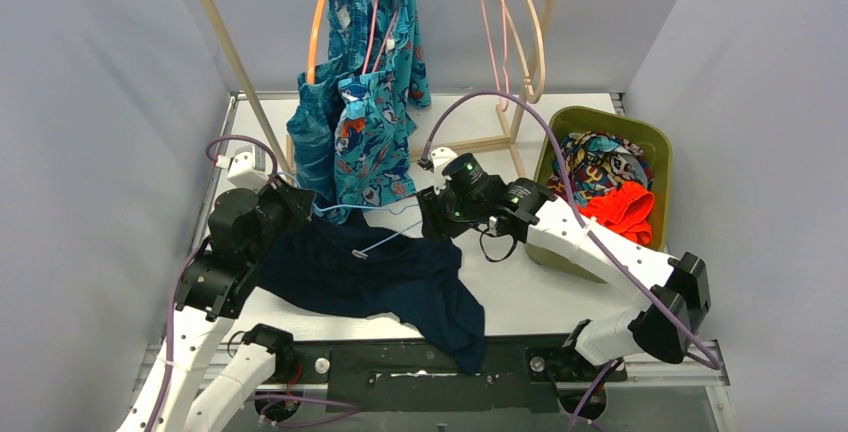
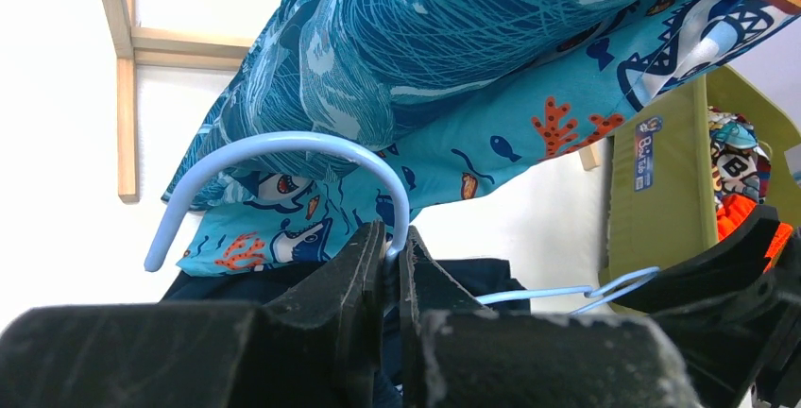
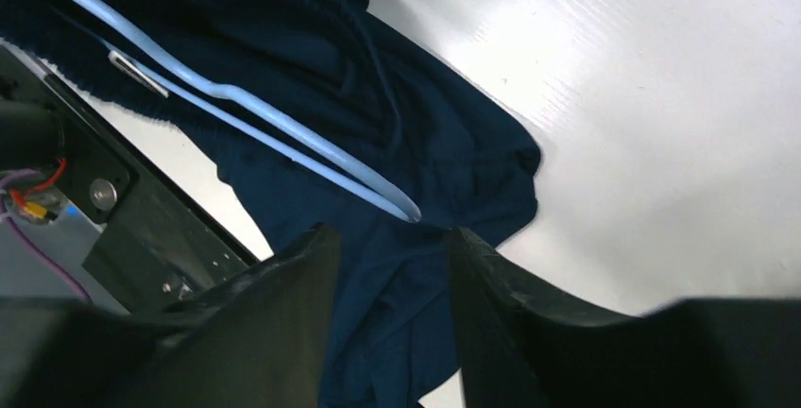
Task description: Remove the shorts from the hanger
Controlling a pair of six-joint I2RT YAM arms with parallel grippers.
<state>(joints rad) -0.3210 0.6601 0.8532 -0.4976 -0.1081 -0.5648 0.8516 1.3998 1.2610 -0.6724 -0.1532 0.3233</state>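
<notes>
Sagging soft navy shorts [image 1: 380,277], curved hanger [image 2: 283,142]

The white counter [image 1: 540,292] is a flat, faintly ribbed sheet; its bare part runs across the middle and the far side; the navy shorts [image 1: 380,277] lie crumpled on its near-left part, spread towards the middle; one leg of them hangs over the near edge onto the black base plate [image 1: 400,377]; a pale-blue hanger [image 3: 255,125] crosses over them; an olive-green bin [image 1: 655,142] sits on the counter's right side, near the far corner; the wooden rack [image 1: 241,72] stands on the far part, its low crossbar just beside the bin.
</notes>
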